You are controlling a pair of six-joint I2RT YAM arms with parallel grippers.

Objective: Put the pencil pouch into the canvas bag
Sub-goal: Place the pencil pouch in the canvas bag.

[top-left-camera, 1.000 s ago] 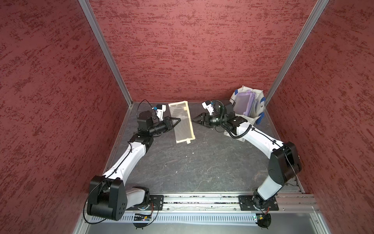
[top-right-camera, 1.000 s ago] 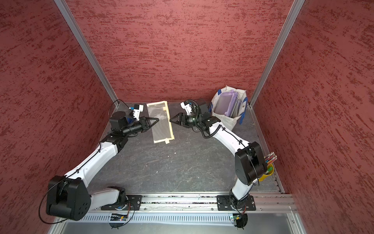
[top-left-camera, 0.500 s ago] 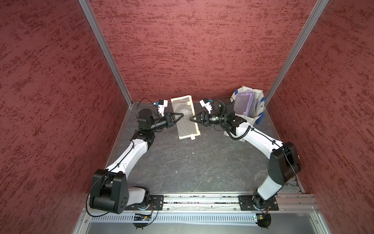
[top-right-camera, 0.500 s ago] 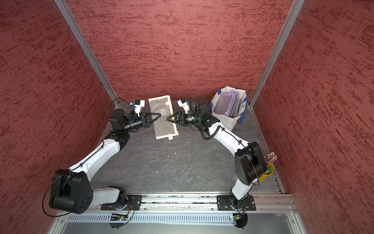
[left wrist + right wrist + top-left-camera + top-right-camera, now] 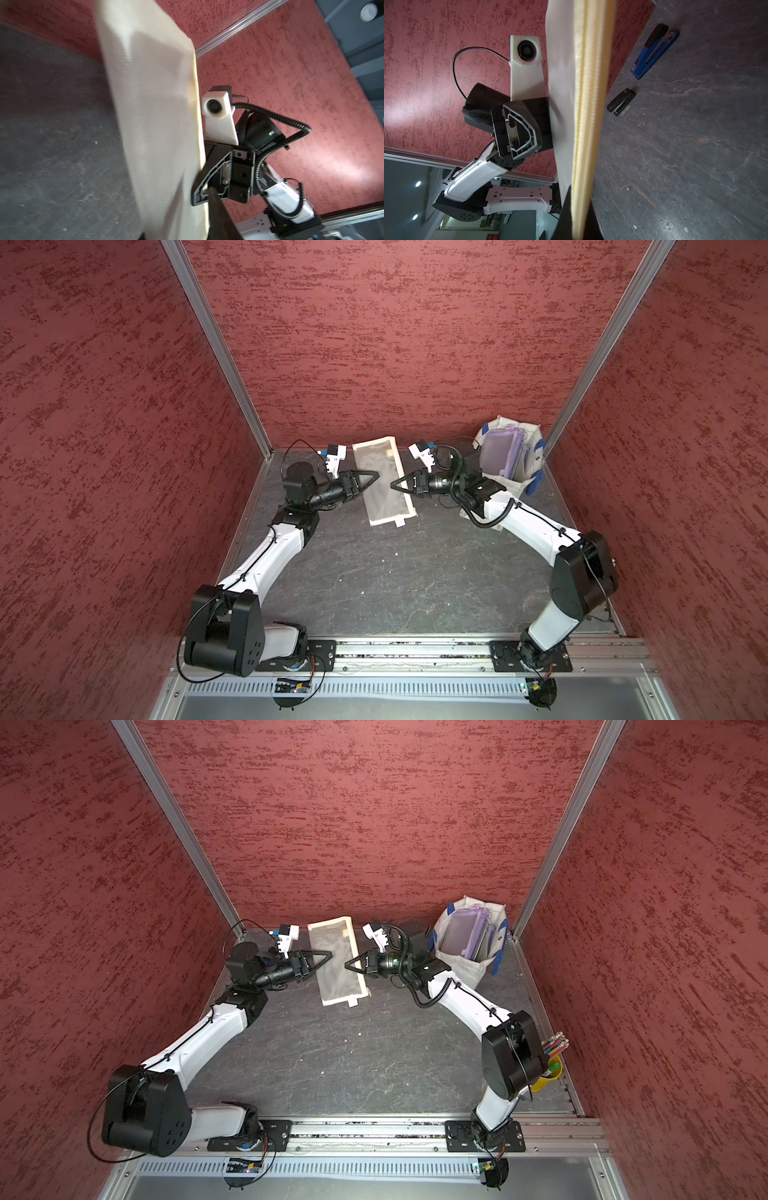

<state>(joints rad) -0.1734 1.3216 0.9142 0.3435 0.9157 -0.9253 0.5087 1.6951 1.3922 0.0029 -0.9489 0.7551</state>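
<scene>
Pencil pouch (image 5: 382, 506) hangs between jaws; right jaws clenched on zipper edge; left jaws unclear.

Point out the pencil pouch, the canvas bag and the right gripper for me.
pencil pouch (image 5: 386, 502): in a top view, on its mesh panel.
canvas bag (image 5: 461, 969): in a top view, on its off-white front wall.
right gripper (image 5: 393, 486): in a top view, at its fingertips, closed on the pouch's zipper edge.
</scene>
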